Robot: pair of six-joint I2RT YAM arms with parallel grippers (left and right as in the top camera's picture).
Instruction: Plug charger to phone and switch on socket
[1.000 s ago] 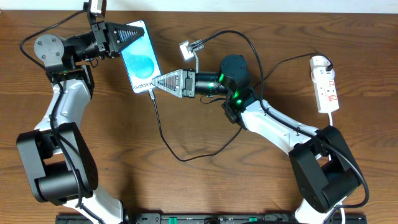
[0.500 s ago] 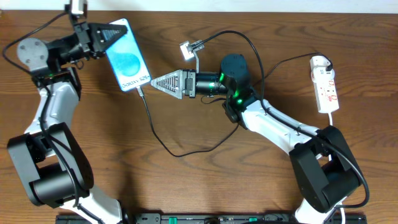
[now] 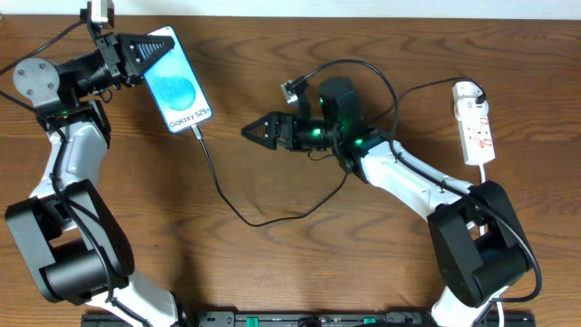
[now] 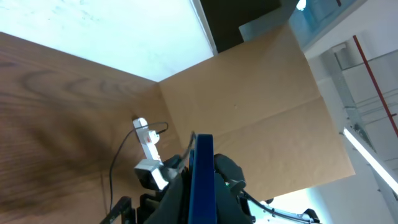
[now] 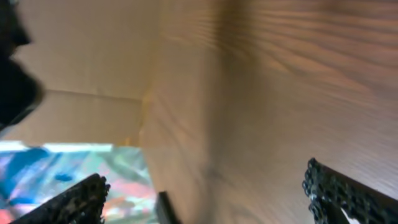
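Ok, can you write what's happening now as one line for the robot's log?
left jaws: shut on phone | charger: tip at phone's bottom edge | right jaws: open, empty | socket: untouched

surface: dark wood-grain table (image 3: 363, 263) | behind: brown cardboard panel (image 4: 261, 106) | beyond: bright white wall (image 4: 112, 31)

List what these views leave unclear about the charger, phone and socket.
- Overhead: socket switches too small to read.
- Overhead: charger tip at the phone too small to confirm seating.
- Left wrist: phone seen edge-on, screen hidden.
- Right wrist: blurred throughout.
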